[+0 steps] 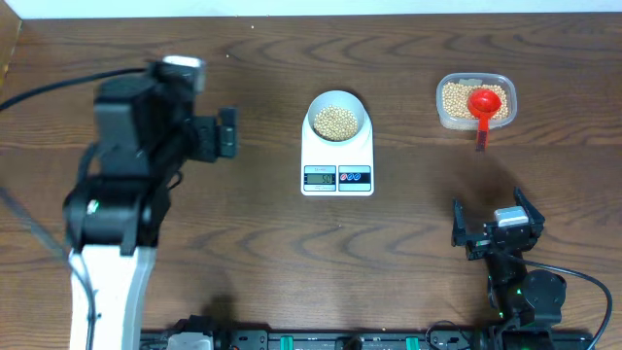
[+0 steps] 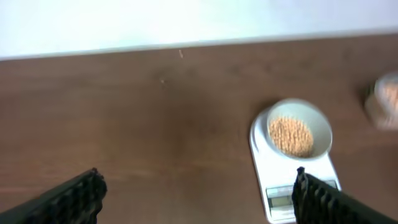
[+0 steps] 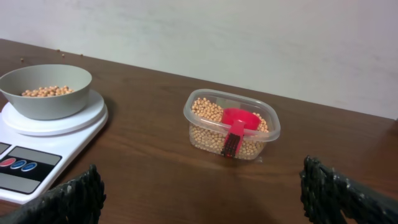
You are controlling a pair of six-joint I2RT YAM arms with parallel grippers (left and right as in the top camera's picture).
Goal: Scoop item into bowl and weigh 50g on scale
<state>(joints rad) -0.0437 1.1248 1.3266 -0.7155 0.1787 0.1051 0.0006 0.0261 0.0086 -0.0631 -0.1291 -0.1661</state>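
Centre frame, the pale bowl (image 1: 337, 105) sat on the white scale (image 1: 337, 160) with tan beans (image 1: 337, 122) inside; we could not read the display (image 1: 320, 176). The red scoop (image 1: 484, 103) rested in the clear tub (image 1: 453, 119), upper right. The left pincer (image 1: 229, 133) and the right pincer (image 1: 489, 202) stood wide and empty; we judged the scooping finished.

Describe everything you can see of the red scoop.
The scoop looks like red plastic: a round cup, open side up and apparently empty, with a short flat handle. It lies in the clear tub, with the cup on the beans and the handle leaning out over the tub's front rim. Nothing else touches it.
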